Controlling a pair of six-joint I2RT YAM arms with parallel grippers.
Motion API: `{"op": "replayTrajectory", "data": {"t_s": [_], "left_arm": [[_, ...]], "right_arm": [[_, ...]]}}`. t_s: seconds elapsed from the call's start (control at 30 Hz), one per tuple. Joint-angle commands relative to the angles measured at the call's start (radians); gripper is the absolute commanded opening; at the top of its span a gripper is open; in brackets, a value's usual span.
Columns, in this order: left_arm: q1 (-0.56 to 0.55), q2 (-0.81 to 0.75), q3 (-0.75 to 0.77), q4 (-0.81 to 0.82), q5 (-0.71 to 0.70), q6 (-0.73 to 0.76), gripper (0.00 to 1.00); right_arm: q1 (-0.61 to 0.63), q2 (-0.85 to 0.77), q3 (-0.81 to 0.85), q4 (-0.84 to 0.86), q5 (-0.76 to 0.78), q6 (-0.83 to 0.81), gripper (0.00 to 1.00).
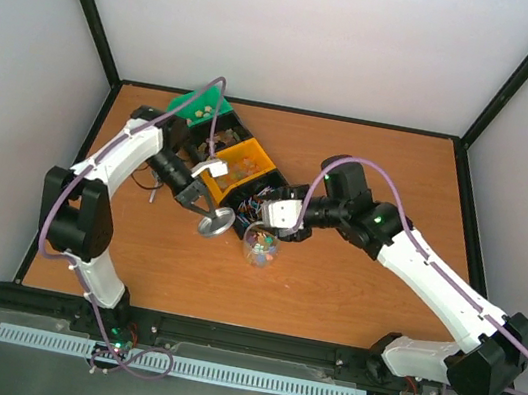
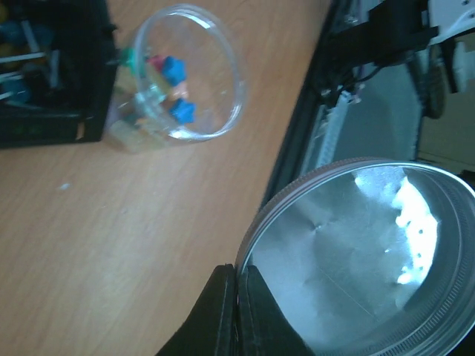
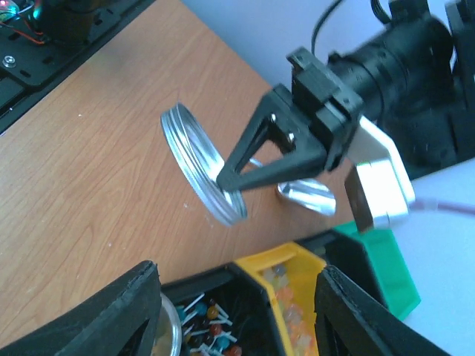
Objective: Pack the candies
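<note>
**My left fingers [image 3: 225, 178] pinch the lid [image 3: 194, 157], my right fingers [image 1: 262, 220] are spread**

My left fingers are clamped on the rim of the round silver lid, which is tilted on edge. My right fingers stand apart, gripping nothing, just beyond the clear jar [image 1: 259, 245] on the bench [image 1: 349, 293]. Some candies [image 2: 169, 93] lie in that jar. More fill the yellow bin [image 3: 256, 268], and the black bin [image 3: 208, 285] to its left holds others.

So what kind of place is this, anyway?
Probably a robot lab test cell: a wooden table boxed in by plain white panels, two robot arms bolted at its edge, and a yellow parts bin.
</note>
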Motion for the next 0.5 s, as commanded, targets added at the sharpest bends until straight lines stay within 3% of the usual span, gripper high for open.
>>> {"op": "replayTrajectory", "data": {"t_s": [0.0,0.13,0.47], "left_arm": [[-0.053,0.021,0.054,-0.088,0.135,-0.026,0.01],[-0.092,0.044,0.047,-0.093,0.151,-0.046,0.01],[-0.100,0.073,0.043,-0.076,0.214,-0.095,0.01]], "right_arm": [[0.065,0.007,-0.029,0.112,0.046,-0.113,0.55],[0.110,-0.002,-0.066,0.193,0.090,-0.140,0.47],[0.122,0.015,-0.046,0.069,0.039,-0.208,0.42]]}}
